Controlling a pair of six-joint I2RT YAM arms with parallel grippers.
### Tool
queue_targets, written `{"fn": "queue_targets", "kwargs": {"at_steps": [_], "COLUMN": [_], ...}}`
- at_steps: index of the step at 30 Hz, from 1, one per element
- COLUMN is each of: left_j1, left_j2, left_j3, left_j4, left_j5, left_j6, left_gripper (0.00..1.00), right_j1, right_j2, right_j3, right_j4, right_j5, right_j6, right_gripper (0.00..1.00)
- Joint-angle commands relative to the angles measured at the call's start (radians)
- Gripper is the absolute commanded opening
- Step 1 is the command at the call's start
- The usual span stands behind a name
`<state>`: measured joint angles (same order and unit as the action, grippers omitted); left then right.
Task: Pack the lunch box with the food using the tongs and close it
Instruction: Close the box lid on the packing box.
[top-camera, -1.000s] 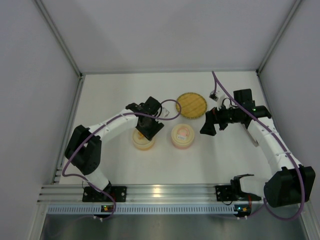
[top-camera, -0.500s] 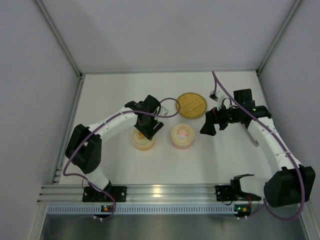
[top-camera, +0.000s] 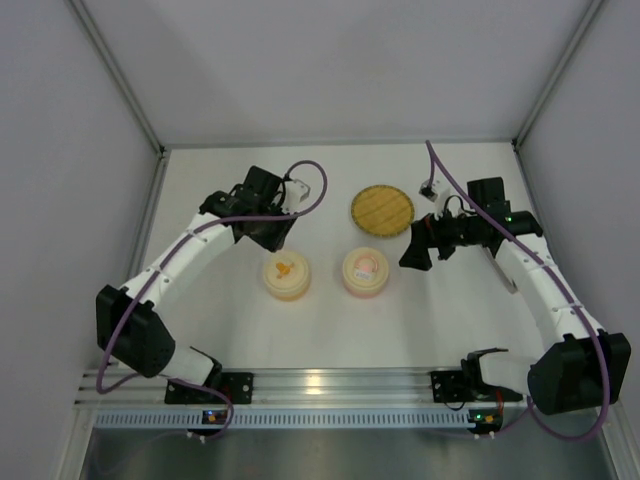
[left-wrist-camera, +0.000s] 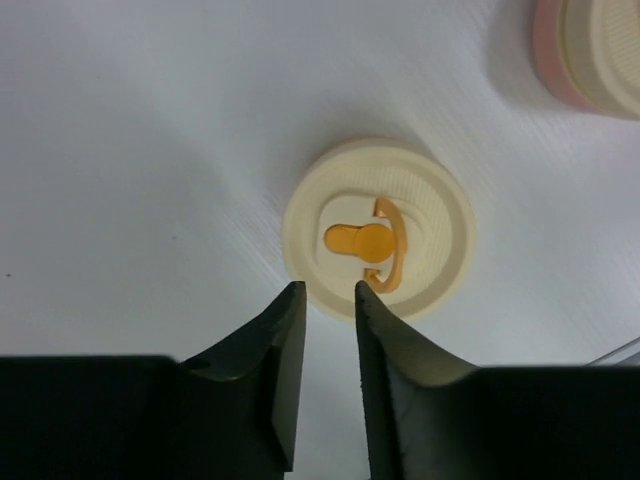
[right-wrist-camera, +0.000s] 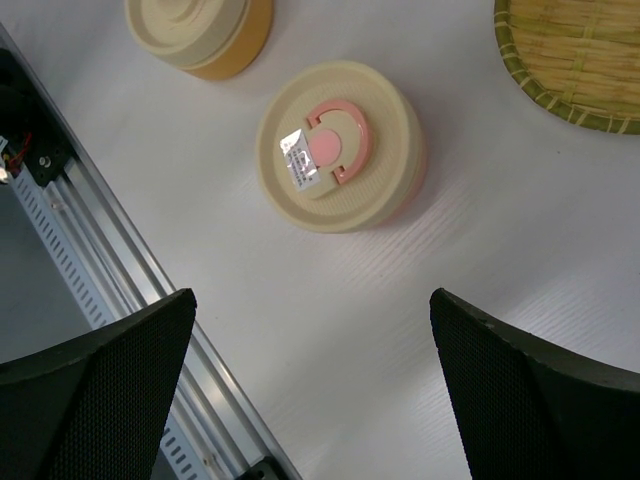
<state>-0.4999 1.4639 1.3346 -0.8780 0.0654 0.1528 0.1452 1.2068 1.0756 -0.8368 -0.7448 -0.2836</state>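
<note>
Two tools, both empty. The left tool (left-wrist-camera: 325, 290), jaws nearly together, hangs just far-left of the lidded orange-marked lunch box (left-wrist-camera: 377, 243) on the counter (left-wrist-camera: 120, 150); earlier it sat directly over that lid. The right tool (right-wrist-camera: 312, 300), spread wide, stays right of the pink-marked box (right-wrist-camera: 340, 145).

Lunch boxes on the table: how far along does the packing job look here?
Looks nearly done: the woven plate is bare, and both the orange-tab box and the pink-tab box are lidded. In hand: nothing; the left gripper hovers by the orange-tab box, jaws narrowly apart and empty, the right gripper is open. Left: perhaps only confirming both are latched; that cannot be told.
</note>
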Motion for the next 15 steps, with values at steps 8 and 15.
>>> {"fn": "queue_targets", "kwargs": {"at_steps": [8,15], "left_j1": [-0.038,-0.143], "left_j2": [0.05,0.088], "left_j3": [-0.094,-0.115], "left_j4": [-0.019,-0.007], "left_j5": [-0.257,-0.295], "left_j6": [0.045,0.033], "left_gripper": [0.04,0.0], "right_j1": [-0.018,-0.021], "right_j2": [-0.01,-0.007], "right_j3": [0.041,0.046], "right_j4": [0.051,0.047], "right_j5": [-0.008,-0.001], "right_j6": [0.015,0.02], "right_gripper": [0.99,0.99]}}
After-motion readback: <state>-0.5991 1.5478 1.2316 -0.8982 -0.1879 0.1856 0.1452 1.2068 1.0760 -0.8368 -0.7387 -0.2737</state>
